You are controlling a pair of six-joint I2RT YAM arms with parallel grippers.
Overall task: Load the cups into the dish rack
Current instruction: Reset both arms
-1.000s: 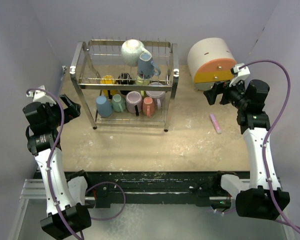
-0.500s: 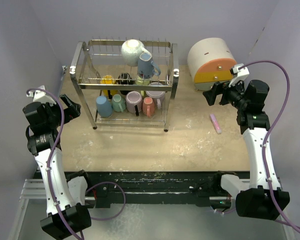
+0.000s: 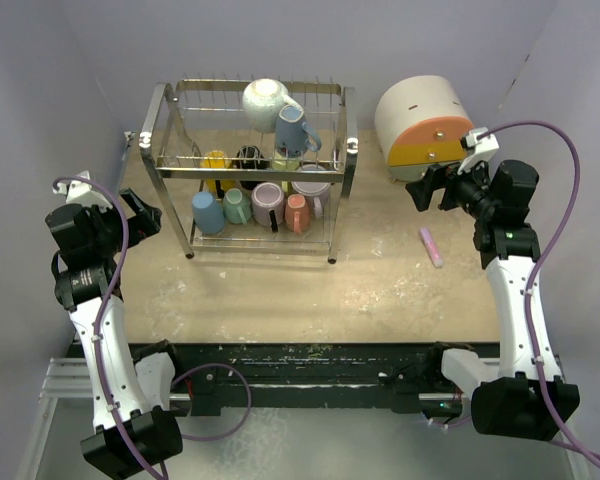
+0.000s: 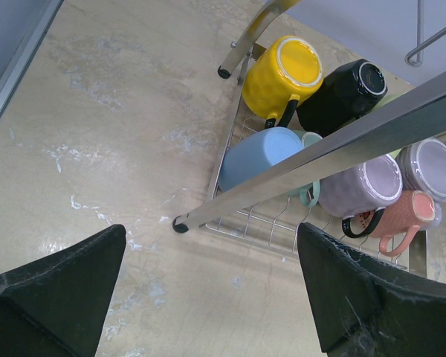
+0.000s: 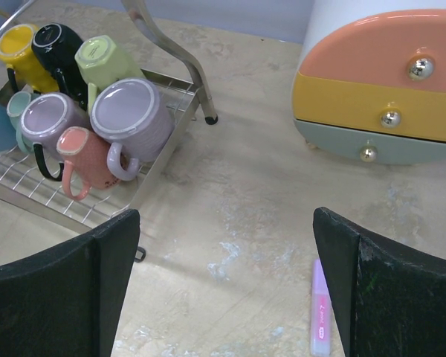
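Observation:
The silver wire dish rack (image 3: 170, 125) stands at the back left of the table. On its top tier lie a white cup (image 3: 264, 102) and a blue cup (image 3: 295, 130). Its lower tier holds several cups: yellow (image 4: 291, 73), black (image 4: 343, 94), light blue (image 4: 259, 155), lavender (image 5: 129, 117), purple (image 5: 47, 121), salmon (image 5: 85, 158) and pale green (image 5: 104, 59). My left gripper (image 3: 143, 215) is open and empty, left of the rack. My right gripper (image 3: 430, 188) is open and empty, in front of the drawer box.
A rounded cream-and-orange drawer box (image 3: 422, 124) stands at the back right. A small pink stick (image 3: 431, 246) lies on the table right of the rack, also in the right wrist view (image 5: 319, 312). Grey walls close in both sides.

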